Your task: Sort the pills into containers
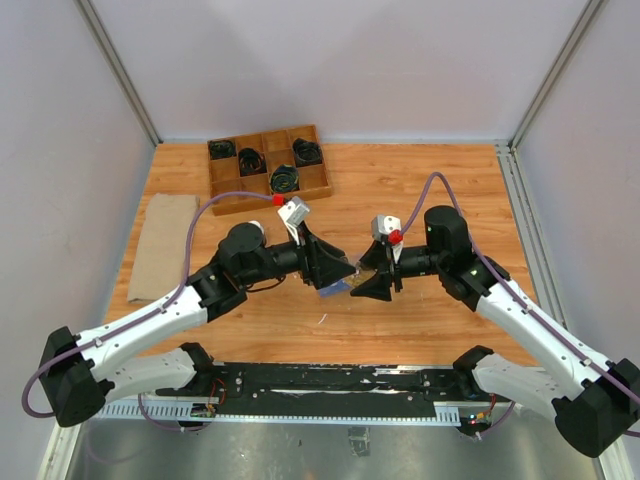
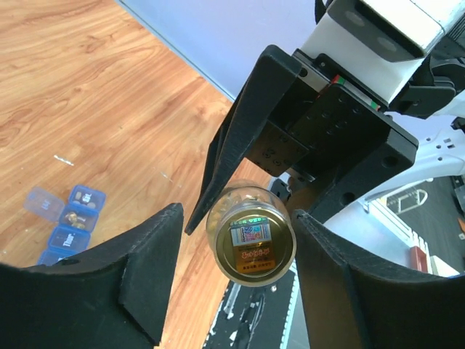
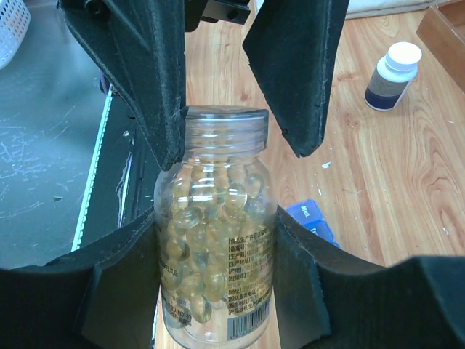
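Observation:
A clear bottle (image 3: pixel 214 240) full of yellowish pills lies level between the two arms. My right gripper (image 3: pixel 216 218) is shut on its body. Around its capped end stands my left gripper (image 2: pixel 236 218), open: the gold cap (image 2: pixel 251 243) has a clear gap to the left finger (image 2: pixel 145 269) and sits close against the right finger (image 2: pixel 327 276). In the top view both grippers (image 1: pixel 340 268) (image 1: pixel 368 278) meet at the table's middle. The blue containers strip (image 2: pixel 69 229) lies on the wood below with some lids up and a few pills inside; it also shows under the bottle (image 3: pixel 312 218).
A dark bottle with a white cap (image 3: pixel 392 76) stands on the table beyond the grippers. A wooden grid tray with black coils (image 1: pixel 265 165) sits at the back. A tan folded cloth (image 1: pixel 160 245) lies at the left. Small white scraps dot the wood.

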Available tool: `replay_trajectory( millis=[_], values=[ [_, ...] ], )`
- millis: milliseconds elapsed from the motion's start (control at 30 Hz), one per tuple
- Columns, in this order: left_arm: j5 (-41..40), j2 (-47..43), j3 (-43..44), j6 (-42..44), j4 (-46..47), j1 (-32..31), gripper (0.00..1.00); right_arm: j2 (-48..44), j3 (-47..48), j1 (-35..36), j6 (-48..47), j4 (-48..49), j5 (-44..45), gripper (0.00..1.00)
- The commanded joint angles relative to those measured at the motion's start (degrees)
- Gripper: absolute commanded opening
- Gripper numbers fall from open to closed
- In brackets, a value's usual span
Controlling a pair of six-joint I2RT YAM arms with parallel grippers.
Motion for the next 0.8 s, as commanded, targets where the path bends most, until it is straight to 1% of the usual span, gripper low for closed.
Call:
replay_trajectory(
  millis=[0,67,167,333,500,700,767],
  values=[
    [-6.97,-0.58,1.32,2.33,-6.16,0.22,0.67,-1.27,1.14,0.65,0.34,6.33,-7.18,0.04],
    [-7.74,-1.32,1.65,2.32,-7.06,0.26,0.70,-1.28,1.11,0.60,0.26,6.40,-7.07,0.04],
    [-8.71,-2.45,1.75,2.46,-8.36,0.21,0.77,-1.41,1.09,0.61,-0.17,6.12,-6.95,0.04],
    [-9.08,-7.72,-1.42,1.48,-6.53,0.21,0.99,-1.97,1.20,0.53,-2.82,4.40,-5.89,0.04],
    [-7.12,-11.47,-2.97,0.36,-4.14,0.21,0.99,-1.51,1.19,0.58,-3.45,4.21,-5.68,0.04],
    [-2.65,-11.53,-3.33,-0.54,-2.76,0.21,0.99,-1.02,1.13,0.58,-3.41,4.16,-5.06,0.04],
    [-3.17,-12.29,-3.89,-1.22,-2.63,0.24,0.99,-1.01,1.20,0.57,-3.54,3.98,-4.51,0.04]
  ],
)
